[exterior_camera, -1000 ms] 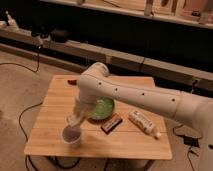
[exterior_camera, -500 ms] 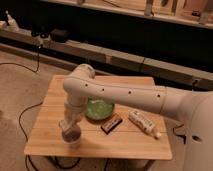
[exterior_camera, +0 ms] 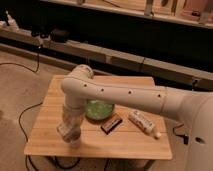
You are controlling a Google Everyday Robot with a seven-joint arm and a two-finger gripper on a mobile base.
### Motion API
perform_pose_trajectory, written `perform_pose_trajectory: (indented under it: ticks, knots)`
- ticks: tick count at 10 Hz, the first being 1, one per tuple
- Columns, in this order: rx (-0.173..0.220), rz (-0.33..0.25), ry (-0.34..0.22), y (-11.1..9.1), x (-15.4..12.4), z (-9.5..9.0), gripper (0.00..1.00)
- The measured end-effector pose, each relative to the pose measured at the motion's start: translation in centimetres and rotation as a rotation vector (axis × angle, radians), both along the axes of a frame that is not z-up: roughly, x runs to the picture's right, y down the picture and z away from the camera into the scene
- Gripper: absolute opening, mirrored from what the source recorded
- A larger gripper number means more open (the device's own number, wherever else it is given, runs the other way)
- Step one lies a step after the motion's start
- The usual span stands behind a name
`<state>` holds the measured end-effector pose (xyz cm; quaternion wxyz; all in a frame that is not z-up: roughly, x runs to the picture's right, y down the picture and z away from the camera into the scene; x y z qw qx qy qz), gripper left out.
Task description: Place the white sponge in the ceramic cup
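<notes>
My gripper hangs down from the white arm over the front left part of the wooden table, low and close to the tabletop. The ceramic cup is partly hidden behind the gripper and wrist. The white sponge is not visible; I cannot tell whether the gripper holds it.
A wide green bowl stands at the table's middle, just right of the gripper. A dark brown bar lies in front of it, and a long white packet lies to its right. Cables run across the floor on the left.
The arm's elbow has swung left and the wrist has moved over the spot at the front left where the cup stood; the cup now shows only in part.
</notes>
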<state>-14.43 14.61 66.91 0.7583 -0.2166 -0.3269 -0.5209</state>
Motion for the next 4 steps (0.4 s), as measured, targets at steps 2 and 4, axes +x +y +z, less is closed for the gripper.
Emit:
perform_pose_trajectory:
  ticks: [2, 4]
  knots:
    - [-0.015, 0.013, 0.025, 0.14, 0.95, -0.35, 0.80]
    - [-0.020, 0.013, 0.034, 0.27, 1.37, -0.48, 0.80]
